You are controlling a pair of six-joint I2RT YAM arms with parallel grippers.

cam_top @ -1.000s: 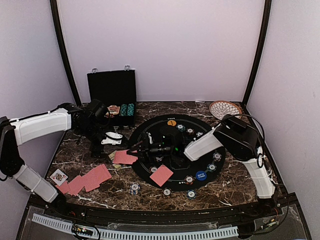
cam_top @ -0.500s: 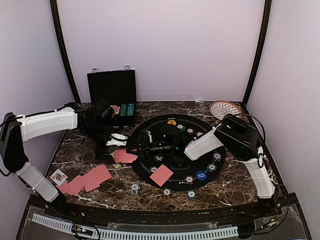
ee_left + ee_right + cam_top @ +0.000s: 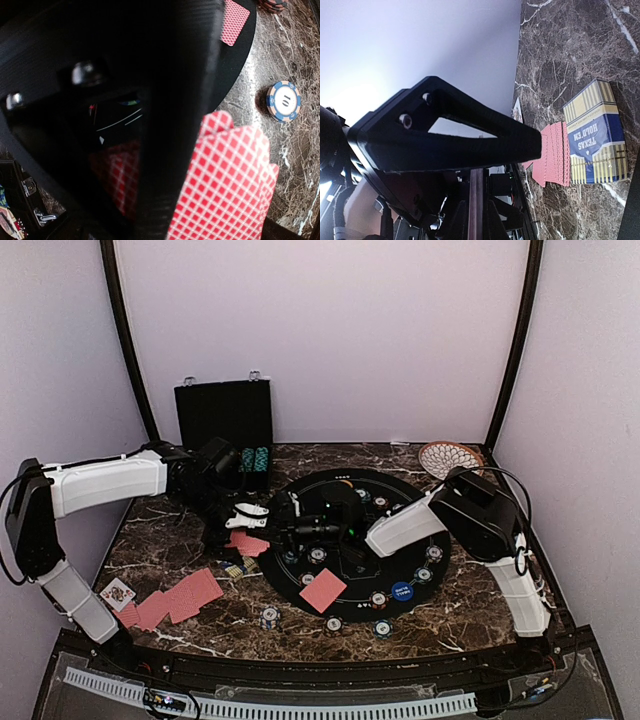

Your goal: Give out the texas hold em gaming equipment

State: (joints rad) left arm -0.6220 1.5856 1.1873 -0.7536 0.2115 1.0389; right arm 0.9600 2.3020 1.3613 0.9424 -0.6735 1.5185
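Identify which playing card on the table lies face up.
The leftmost card: it shows a white printed face, while the fanned cards right of it show red backs.

A brown marble table [image 3: 480, 590] with pale veins fills the floor of the enclosure. A large round black mat [image 3: 400, 485] lies at its centre. At 10 o'clock a black case [image 3: 223, 415] stands open, lid upright against the back wall. At 1 o'clock, just beside the mat's rim, sits a patterned wicker plate [image 3: 440, 455]. 2 black poles [image 3: 127, 340] rise at 10 and 2 o'clock. A white ridged strip [image 3: 300, 708] runs along 6 o'clock.
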